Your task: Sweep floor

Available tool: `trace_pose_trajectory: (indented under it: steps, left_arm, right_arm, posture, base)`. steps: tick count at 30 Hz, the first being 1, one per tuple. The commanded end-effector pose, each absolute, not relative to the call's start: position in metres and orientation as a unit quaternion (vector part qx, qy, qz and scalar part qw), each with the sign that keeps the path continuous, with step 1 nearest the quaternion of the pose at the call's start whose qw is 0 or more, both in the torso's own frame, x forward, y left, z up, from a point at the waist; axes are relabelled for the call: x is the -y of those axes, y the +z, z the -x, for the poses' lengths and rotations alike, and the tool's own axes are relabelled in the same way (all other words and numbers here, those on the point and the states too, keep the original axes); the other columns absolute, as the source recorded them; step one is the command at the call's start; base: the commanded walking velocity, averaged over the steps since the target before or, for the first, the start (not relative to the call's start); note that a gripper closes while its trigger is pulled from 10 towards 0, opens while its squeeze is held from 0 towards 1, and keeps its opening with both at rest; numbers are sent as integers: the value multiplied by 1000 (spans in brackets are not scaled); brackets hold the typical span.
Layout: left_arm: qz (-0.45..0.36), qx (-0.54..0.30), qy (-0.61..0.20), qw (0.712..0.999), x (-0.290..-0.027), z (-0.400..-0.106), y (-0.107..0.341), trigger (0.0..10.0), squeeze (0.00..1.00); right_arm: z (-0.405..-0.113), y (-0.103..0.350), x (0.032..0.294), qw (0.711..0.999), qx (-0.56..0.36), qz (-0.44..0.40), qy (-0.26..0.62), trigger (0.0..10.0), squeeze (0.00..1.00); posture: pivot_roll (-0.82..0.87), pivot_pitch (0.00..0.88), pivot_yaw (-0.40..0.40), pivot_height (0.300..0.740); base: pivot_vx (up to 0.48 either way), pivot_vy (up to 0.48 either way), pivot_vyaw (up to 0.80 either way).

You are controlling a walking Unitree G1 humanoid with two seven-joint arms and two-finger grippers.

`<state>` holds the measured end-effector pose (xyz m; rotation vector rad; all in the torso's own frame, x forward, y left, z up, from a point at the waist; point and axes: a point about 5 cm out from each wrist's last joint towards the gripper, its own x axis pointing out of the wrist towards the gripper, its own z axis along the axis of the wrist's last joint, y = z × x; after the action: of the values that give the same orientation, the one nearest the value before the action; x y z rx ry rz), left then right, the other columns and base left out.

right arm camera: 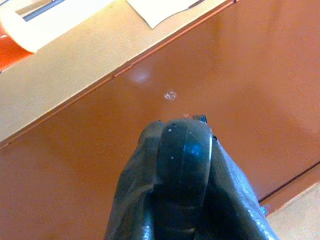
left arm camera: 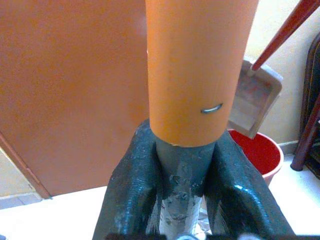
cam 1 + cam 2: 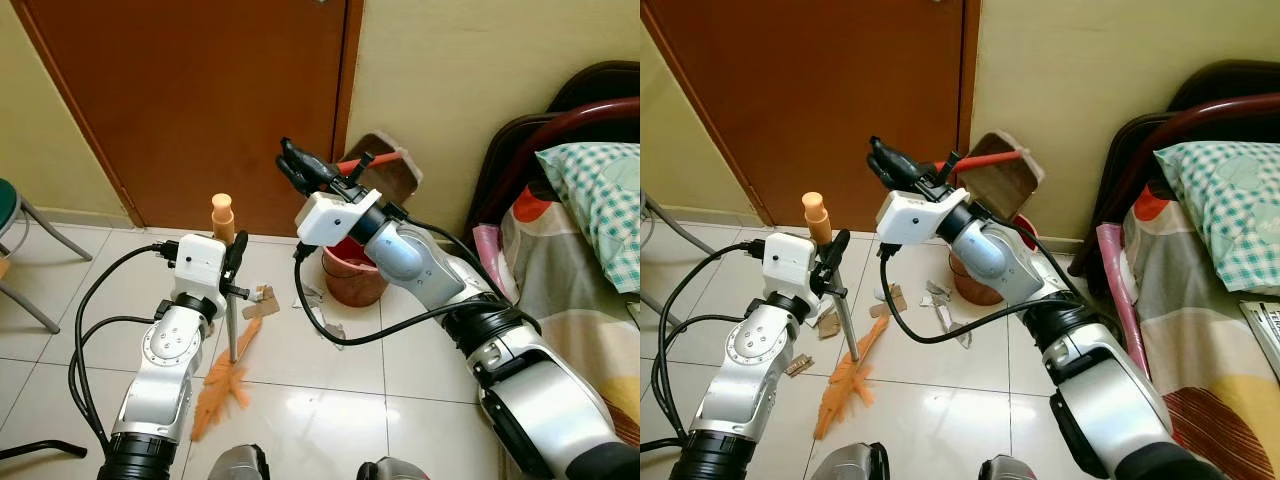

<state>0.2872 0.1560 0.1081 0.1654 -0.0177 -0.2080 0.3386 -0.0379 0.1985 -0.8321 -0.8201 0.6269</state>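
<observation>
My left gripper (image 3: 235,258) is shut on the metal shaft of a broom, just below its orange grip (image 3: 222,215). In the left wrist view the fingers (image 2: 131,185) clamp the shaft under the orange grip (image 2: 195,70). The orange bristles (image 3: 222,385) rest on the white tiles. My right gripper (image 3: 297,165) is raised, shut on the red handle of a brown dustpan (image 3: 390,172), which hangs tilted over a red bucket (image 3: 355,280). In the right wrist view a dark rounded handle end sits between the fingers (image 1: 140,200). Cardboard scraps (image 3: 262,303) and paper bits (image 3: 940,305) lie by the bucket.
A brown door (image 3: 200,100) stands closed straight ahead, with yellow wall on both sides. A bed with a patterned cover (image 3: 590,260) and a dark headboard blocks the right. A green stool (image 3: 10,215) stands at the far left. Open tile lies in front of me.
</observation>
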Motion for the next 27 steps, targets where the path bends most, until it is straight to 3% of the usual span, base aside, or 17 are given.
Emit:
trace_pose_trajectory:
  steps: [1,6,17,27]
  left_arm:
    - [-81,28,-108,990,-152,-290,118,10000,0]
    - [-83,29,-104,991,-154,-290,118,10000,0]
    - [-101,28,-94,990,-160,-290,117,10000,0]
    - [-104,21,-96,990,-162,-288,114,10000,0]
  right_arm:
    - [-336,232,34,786,439,344,265,10000,0]
    - [-343,266,38,861,422,179,220,10000,0]
    - [-338,264,39,903,366,45,220,10000,0]
    - [-332,225,78,948,274,-26,159,10000,0]
  posture:
    - [-26,67,-33,740]
    - [-26,67,-33,740]
    - [-19,69,-32,740]
    - [-27,73,-15,740]
  base:
    - [0,0,0]
    - [0,0,0]
    - [0,0,0]
    - [0,0,0]
